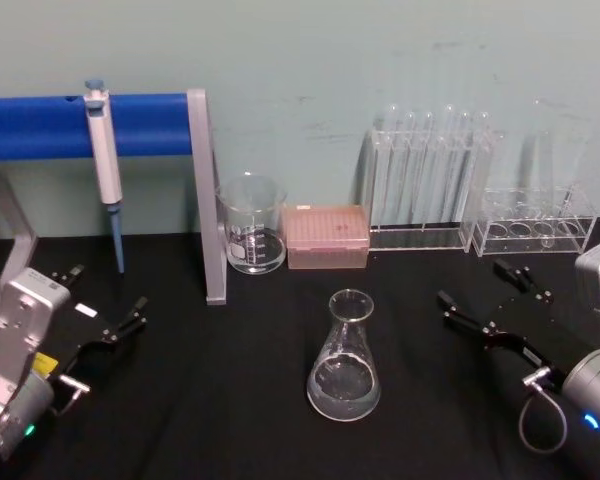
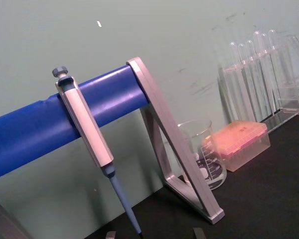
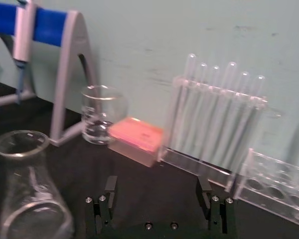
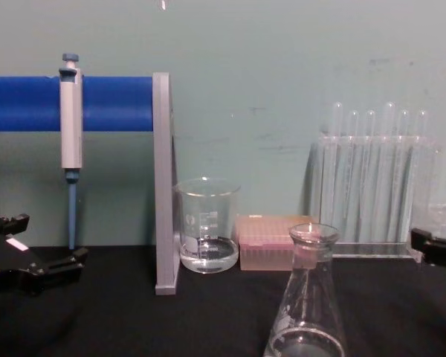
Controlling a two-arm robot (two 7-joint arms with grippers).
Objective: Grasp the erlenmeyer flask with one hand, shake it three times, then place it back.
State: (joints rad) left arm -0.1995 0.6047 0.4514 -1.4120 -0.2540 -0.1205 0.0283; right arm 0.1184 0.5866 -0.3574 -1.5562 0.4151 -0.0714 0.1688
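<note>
The black desk (image 1: 230, 400) carries all items. At its rear left stands a frame with a blue bar (image 1: 140, 125) on a grey post (image 1: 205, 200).

The left end effector (image 1: 105, 295) hovers at the front left of the desk, jaws apart and holding nothing. The right end effector (image 1: 472, 282) hovers at the front right, jaws also spread wide and empty, pointing toward the centre. In the right wrist view its two fingers (image 3: 110, 185) stand well apart, with the flask beside them and not between them.

A clear rack of tall test tubes (image 1: 430, 180) stands at the rear right against the wall. A lower clear rack (image 1: 535, 225) is just beside it.

The flask (image 1: 343, 365) stands upright on the desk at centre front, between the two end effectors and touched by neither. A little clear liquid lies in its base.

A beaker (image 1: 252, 225) stands near the grey post, with a pink box (image 1: 325, 237) just beside it.

A pipette (image 1: 105, 160) hangs from the blue bar, tip down.
</note>
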